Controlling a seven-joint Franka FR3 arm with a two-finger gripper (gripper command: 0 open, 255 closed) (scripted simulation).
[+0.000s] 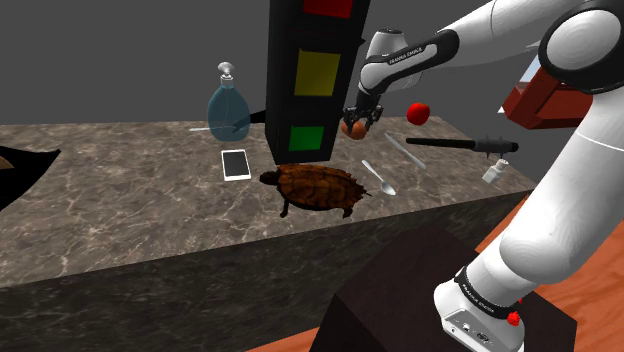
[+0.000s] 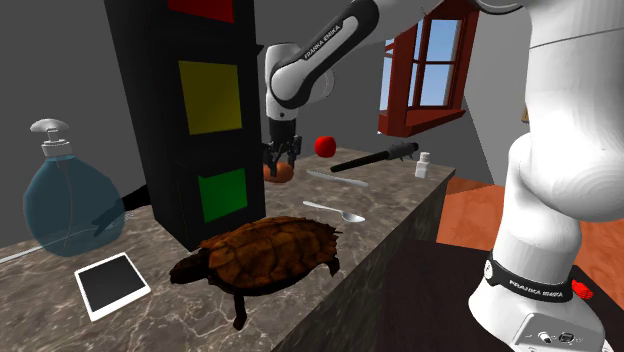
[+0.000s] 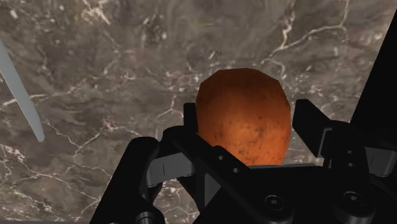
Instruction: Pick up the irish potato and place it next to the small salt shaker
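The potato (image 3: 243, 119) is orange-brown and oval, between my open black fingers (image 3: 191, 118) in the wrist view, above the marbled counter. From the shoulder view my gripper (image 1: 357, 128) is open around the potato (image 1: 355, 129) just beside the tall black traffic-light block (image 1: 310, 75). The second exterior view has the gripper (image 2: 280, 166) with the potato (image 2: 279, 172) low over the counter behind that block. The small white salt shaker (image 1: 493, 172) stands near the counter's right end, well away from the gripper, and it appears again as the salt shaker (image 2: 423, 165).
On the dark marble counter (image 1: 120, 200) lie a brown turtle (image 1: 318, 188), a metal spoon (image 1: 379, 178), a white tablet (image 1: 236, 164), a blue soap dispenser (image 1: 229, 104), a red apple (image 1: 418, 112) and a black rod-like tool (image 1: 460, 144). The stand (image 1: 420, 300) is at lower right.
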